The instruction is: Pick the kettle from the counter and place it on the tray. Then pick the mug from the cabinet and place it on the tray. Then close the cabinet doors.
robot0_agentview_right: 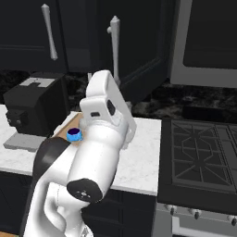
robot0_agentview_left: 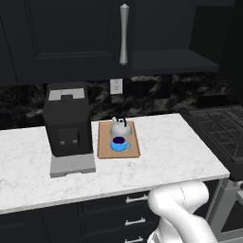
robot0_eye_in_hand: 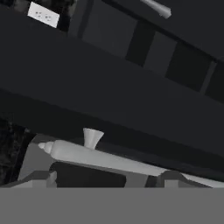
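The silver kettle and blue mug sit on the wooden tray, mid-frame on the marble table. The pincer is against a silver door handle, low in the frame; whether it pinches, I cannot tell.

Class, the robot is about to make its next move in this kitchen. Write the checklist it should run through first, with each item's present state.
1. Kettle on tray: ok.
2. Mug on tray, in front of kettle: ok.
3. Left cabinet door shut: ok.
4. Right cabinet door shut: not ok, it stands swung out.
5. Gripper open, its bar handle close ahead: ok.
6. Fingers touching that handle: cannot tell.
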You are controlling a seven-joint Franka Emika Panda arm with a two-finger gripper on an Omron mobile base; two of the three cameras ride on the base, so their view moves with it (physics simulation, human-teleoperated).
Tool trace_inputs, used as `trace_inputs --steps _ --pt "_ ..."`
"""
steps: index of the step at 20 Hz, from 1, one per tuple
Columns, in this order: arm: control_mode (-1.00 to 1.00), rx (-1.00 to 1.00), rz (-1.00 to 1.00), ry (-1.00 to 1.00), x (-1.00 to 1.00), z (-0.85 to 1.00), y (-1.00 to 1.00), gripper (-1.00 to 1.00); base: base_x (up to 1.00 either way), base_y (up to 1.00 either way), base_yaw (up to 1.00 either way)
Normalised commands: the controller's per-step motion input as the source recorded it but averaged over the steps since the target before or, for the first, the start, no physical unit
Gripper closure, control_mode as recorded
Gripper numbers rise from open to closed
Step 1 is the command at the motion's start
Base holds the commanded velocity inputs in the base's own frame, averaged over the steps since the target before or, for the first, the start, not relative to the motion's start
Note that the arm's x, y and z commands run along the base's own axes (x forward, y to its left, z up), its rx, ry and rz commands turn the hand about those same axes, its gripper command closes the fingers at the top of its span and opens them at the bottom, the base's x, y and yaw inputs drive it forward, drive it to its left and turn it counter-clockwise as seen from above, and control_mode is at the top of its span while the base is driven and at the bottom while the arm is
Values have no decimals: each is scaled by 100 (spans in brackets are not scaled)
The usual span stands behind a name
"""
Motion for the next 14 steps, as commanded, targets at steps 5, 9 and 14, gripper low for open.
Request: trace_inputs --steps 5,9,14 --pt "-100 -8 20 0 48 0 56 -100 0 0 0" --pt "-100 -8 20 0 46 -6 60 -100 0 0 0" --pt "-100 -8 20 0 53 -12 54 -100 0 0 0"
